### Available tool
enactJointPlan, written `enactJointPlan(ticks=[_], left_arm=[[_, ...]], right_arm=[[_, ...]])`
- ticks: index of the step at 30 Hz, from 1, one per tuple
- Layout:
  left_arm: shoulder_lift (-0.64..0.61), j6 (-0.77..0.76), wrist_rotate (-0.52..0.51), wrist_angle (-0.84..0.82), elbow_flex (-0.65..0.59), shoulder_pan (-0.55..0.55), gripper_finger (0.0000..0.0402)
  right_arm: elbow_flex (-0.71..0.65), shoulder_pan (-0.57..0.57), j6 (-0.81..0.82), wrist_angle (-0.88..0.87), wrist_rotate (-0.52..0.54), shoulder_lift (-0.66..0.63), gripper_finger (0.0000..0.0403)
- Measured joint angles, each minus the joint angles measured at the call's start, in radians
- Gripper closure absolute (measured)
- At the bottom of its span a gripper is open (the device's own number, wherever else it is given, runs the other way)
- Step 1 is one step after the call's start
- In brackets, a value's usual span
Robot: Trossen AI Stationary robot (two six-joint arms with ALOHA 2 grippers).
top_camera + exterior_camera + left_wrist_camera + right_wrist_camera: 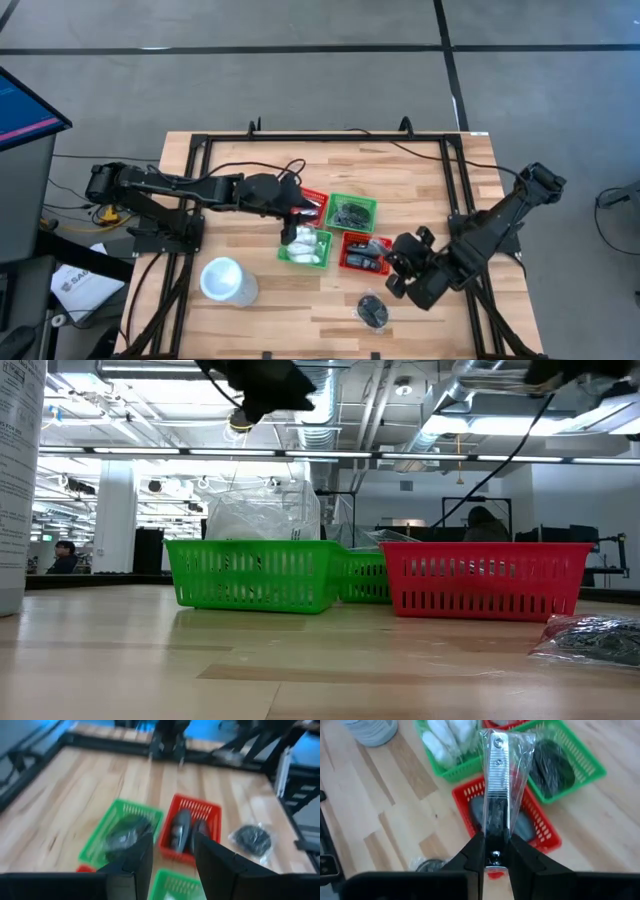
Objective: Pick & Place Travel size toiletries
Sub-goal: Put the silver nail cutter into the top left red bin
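The right wrist view shows the right pincer (496, 851) clamped on a wrapped silvery tube (498, 780) above the red basket (540, 827); left pincer (172, 851) apart.

Parted fingers (132, 865) above green basket (102, 842), red basket (192, 812), black wrapped bundle (252, 839).
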Motion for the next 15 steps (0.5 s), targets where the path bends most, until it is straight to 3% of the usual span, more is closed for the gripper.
enactJointPlan(ticks=[15], left_arm=[[0.0, 0.069, 0.069, 0.141, 0.0, 0.0, 0.027]], right_arm=[[0.03, -0.153, -0.472, 0.285, 0.07, -0.024, 0.0356]])
